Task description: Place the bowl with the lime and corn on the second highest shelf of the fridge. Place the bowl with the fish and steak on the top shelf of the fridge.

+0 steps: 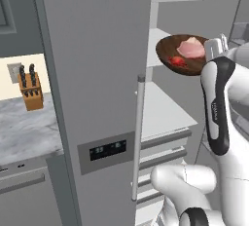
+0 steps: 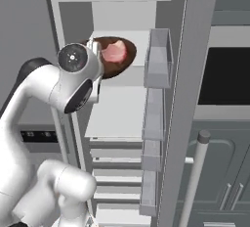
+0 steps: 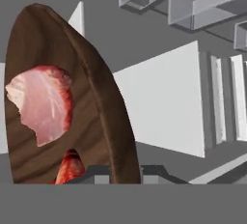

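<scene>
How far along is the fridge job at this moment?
Nothing shows as finished: no bowl with lime and corn on the visible white fridge shelves. In hand: the hand, shut on the dark brown wooden bowl holding pink fish and red steak, carries it at upper-shelf height. Setting it down remains.

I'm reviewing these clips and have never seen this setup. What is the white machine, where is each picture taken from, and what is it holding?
It is a rendered kitchen. The white robot arm stands at an open fridge. Two pictures come from cameras behind the arm, left and right; the third looks along its hand. Its gripper is shut on the rim of a dark wooden bowl, which holds a pale pink piece of meat or fish and a red piece. The bowl is at the level of an upper fridge shelf. A knife block stands on the counter.
</scene>
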Robot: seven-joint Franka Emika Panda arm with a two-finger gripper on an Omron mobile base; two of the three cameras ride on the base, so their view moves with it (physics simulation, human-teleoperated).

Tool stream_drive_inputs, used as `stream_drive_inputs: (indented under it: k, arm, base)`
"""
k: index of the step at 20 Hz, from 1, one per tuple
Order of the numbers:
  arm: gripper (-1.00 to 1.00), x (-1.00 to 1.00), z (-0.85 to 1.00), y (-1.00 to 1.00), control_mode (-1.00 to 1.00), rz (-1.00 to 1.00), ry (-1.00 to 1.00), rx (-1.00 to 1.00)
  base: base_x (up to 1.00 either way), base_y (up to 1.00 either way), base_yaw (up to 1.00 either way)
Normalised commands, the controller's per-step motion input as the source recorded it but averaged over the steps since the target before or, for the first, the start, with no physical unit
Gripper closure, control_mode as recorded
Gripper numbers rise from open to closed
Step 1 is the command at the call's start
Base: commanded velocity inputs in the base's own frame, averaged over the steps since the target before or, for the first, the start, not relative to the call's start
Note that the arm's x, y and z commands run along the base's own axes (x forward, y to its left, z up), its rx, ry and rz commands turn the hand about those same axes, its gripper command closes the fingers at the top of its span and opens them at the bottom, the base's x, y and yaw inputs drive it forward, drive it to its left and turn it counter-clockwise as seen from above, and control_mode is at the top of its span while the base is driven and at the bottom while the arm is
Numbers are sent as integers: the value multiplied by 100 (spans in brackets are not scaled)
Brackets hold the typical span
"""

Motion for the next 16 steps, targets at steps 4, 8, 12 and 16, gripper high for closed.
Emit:
stream_drive_inputs:
  k: [4,8,12,16]
  arm:
    - [100,95,3,-18,-100,0,3,0]
    - [100,92,0,-8,-100,0,0,0]
    - [100,96,-11,-1,-100,0,0,0]
    - [100,90,-26,-9,-100,0,3,0]
  base:
    - [0,0,0]
    - [0,0,0]
    - [0,0,0]
    - [0,0,0]
